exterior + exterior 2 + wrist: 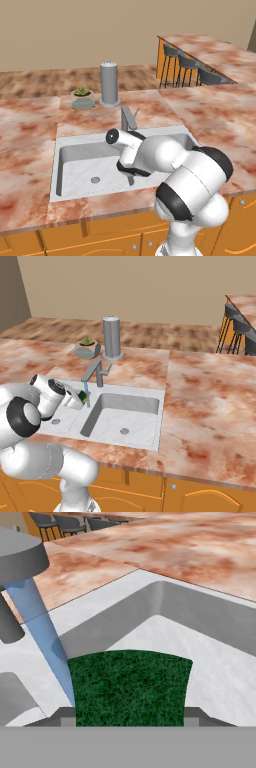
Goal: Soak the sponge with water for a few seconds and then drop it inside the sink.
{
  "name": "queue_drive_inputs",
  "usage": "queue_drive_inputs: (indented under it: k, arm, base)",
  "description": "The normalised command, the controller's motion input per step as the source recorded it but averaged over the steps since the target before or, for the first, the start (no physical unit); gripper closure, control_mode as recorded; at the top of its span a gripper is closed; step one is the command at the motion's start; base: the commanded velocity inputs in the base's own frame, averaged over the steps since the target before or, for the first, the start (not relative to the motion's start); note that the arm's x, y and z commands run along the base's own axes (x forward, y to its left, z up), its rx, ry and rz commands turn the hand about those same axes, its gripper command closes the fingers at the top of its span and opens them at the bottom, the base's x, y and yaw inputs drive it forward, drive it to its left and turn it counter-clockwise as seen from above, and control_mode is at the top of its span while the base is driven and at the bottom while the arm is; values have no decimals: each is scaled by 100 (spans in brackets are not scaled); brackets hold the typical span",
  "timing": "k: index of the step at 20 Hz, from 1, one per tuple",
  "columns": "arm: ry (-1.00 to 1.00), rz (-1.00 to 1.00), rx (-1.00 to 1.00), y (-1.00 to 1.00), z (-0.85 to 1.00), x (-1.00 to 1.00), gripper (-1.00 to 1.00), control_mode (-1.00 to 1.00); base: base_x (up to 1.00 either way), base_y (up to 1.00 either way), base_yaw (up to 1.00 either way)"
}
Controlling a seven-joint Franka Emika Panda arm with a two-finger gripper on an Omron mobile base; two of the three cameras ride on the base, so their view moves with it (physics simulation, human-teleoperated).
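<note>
The jaws are clamped on the sponge, whose dark green face fills the lower middle of the hand view between the two finger tips at the bottom edge. The water, a pale blue stream, slants down from the spout in the upper left and passes the sponge's left edge. In the right base view the gripper sits left of centre, holding the sponge under the faucet, with the water falling just past it. Below lies the sink, its right bowl open at centre frame. Behind the faucet stand a grey cylinder and a small plant on the counter.
</note>
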Motion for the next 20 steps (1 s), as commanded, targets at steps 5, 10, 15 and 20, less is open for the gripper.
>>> queue_drive_inputs:
  k: [5, 10, 15, 20]
  arm:
    - [0, 0, 0, 6, -7, 16, 100, -100]
    - [0, 0, 0, 4, -17, 23, 100, -100]
    - [0, -1, 0, 6, -16, 24, 100, -100]
    - [0, -5, -3, 22, -2, 6, 100, -100]
  base:
    - [0, 0, 0]
    - [0, 0, 0]
    - [0, 0, 0]
    - [0, 0, 0]
